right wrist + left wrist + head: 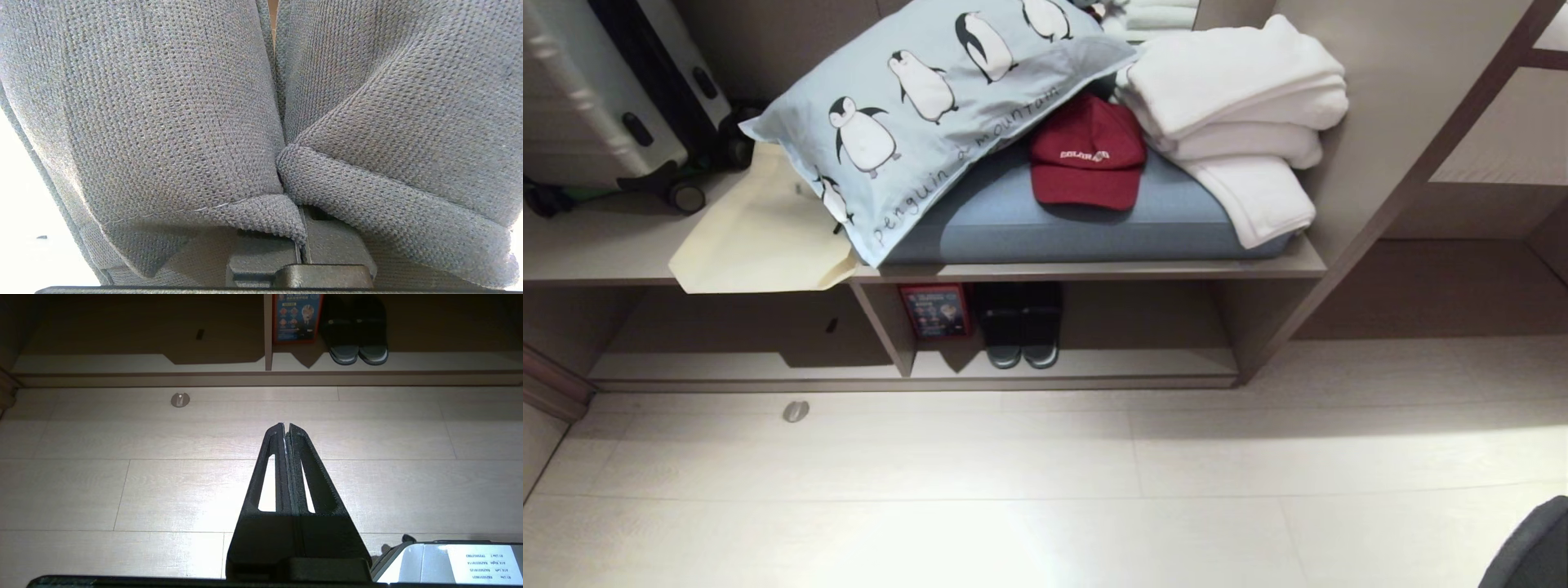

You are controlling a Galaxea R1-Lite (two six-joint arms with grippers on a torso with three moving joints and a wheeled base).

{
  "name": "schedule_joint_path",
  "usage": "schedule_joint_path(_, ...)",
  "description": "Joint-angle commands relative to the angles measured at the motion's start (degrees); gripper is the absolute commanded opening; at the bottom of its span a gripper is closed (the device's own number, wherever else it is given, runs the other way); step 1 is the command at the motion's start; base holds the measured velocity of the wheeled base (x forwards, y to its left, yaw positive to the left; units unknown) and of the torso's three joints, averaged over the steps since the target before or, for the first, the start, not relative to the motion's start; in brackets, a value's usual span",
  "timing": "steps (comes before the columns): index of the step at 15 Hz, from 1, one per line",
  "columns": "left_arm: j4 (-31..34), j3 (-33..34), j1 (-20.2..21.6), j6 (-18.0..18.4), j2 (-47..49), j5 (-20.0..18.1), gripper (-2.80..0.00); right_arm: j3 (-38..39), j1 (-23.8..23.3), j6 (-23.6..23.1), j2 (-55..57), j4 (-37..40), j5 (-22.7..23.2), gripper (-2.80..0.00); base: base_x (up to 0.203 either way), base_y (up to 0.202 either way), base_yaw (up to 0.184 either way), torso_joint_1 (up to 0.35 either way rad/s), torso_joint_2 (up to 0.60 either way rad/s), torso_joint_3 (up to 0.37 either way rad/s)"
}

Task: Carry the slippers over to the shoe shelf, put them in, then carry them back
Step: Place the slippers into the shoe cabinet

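Pale plank flooring (1045, 490) lies open and wide in front of a built-in bench unit, with free room from the shelf's lip out to the near edge of the head view. At 12 o'clock from the middle of that floor, the shoe shelf (1094, 363) runs low under the bench, its dark trim marking the front edge. A darker pair of slippers (1021, 343) with pale sole rims sits heels-out inside, just beside a red-framed card (935, 310) leaning at the divider; their toes are lost in shadow. Above, a penguin pillow (915, 106), red cap (1088, 153) and folded white towels (1241, 98) crowd the bench cushion, and a suitcase (605, 90) is cut off at 10 o'clock.

Neither arm shows in the head view. The left gripper (286, 426) hangs over bare floor, fingers pressed together on nothing. The right gripper (302, 245) is almost wholly buried: its jaws are clamped on the grey-blue slippers (163, 122), whose knit uppers fill the right wrist view, pinched together at the gripper. Where the pair hangs in the room cannot be made out.
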State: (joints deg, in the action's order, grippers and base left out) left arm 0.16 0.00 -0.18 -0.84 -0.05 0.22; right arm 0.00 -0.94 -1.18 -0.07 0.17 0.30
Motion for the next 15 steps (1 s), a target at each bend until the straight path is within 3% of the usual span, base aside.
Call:
schedule_joint_path(1,0.0,0.1,0.0,-0.1,0.0,0.0,-2.8,0.0,0.0,0.0,-0.1,0.0,0.0,-2.8,0.0,0.0,0.0,0.002,0.0,-0.203)
schedule_joint_path(15,0.0,0.1,0.0,-0.2,0.0,0.0,-2.8,0.0,0.0,0.0,-0.1,0.0,0.0,-2.8,0.0,0.0,0.0,0.003,0.0,-0.197)
